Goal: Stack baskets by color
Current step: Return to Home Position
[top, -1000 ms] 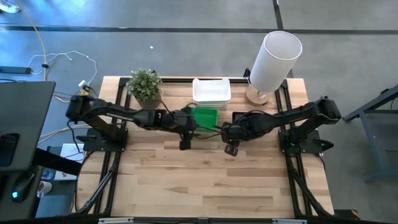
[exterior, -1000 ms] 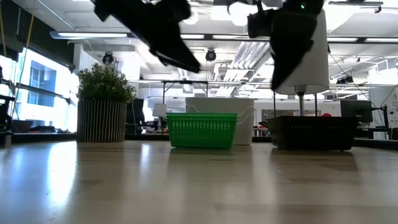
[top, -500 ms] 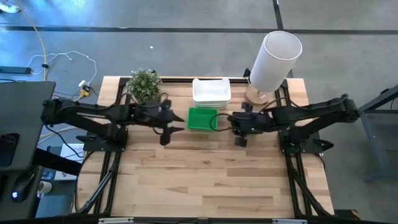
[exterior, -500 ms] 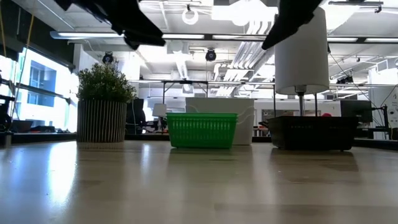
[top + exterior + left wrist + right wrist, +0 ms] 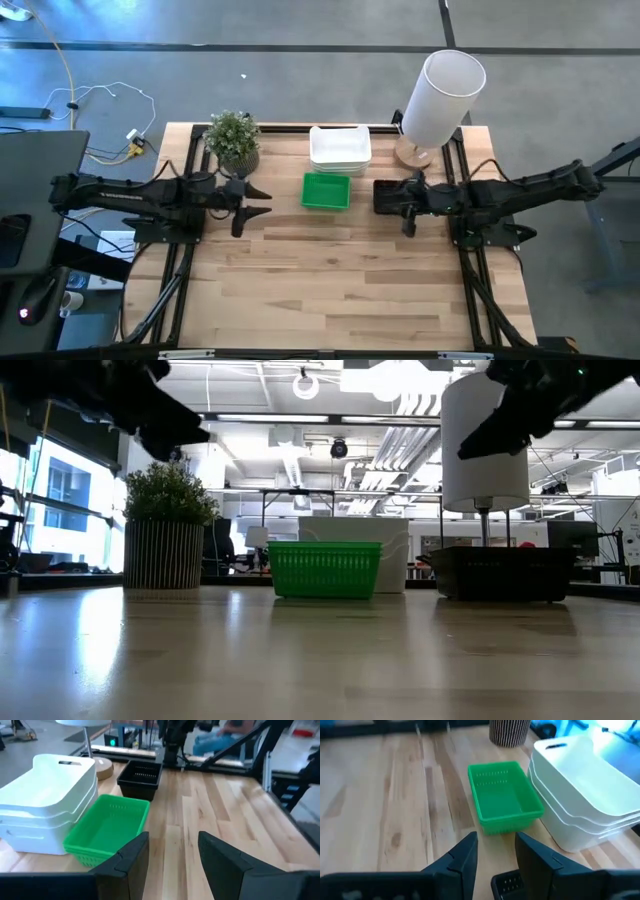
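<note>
- The sorting looks finished. The white smooth-sided plastic baskets sit nested at the back of the pale wooden bench. The bright green plastic baskets are just in front of them, and the black plastic baskets stand to the right.
- The left tool hovers beside the small potted plant, moderately wide and empty.
- The right tool hangs by the black baskets, also parted and holding nothing.
- The step in hand appears to be sending both arms home.
- The next move calls for drawing each arm toward its own side, high enough to clear the plant and the black baskets.
</note>
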You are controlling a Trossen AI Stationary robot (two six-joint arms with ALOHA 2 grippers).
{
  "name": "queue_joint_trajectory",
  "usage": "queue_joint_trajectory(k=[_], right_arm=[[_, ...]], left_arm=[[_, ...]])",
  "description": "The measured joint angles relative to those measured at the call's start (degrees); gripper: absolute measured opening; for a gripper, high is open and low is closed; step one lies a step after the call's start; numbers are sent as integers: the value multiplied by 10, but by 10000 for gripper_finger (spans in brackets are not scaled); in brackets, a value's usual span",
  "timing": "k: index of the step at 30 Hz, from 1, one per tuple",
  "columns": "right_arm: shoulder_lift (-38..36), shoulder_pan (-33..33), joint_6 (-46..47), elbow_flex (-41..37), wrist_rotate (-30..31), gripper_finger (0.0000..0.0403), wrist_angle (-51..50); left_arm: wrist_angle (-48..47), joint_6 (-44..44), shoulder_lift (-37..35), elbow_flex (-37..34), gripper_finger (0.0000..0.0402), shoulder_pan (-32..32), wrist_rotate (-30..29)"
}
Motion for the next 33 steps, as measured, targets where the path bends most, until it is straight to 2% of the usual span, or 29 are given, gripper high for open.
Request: queue_joint_trajectory(k=[5,9,14,21,29,33], right_arm=[[-87,0,-2,-79,0,118,72],[-151,0,-4,-128,-2,118,116],[-214,0,-15,-177,-32,118,175],[-279,0,-30,-245,-72,118,248],[-340,0,-28,-305,-72,118,248],[-369,0,7,-316,-72,118,219]], left_arm=[[35,-44,-74,-71,156,-8,6],[93,-46,-127,-129,156,-22,7],[137,-51,-180,-180,156,-39,6],[130,-48,-232,-214,156,-56,6],[135,14,-255,-214,156,-83,6],[139,19,-270,-214,156,-96,6]])
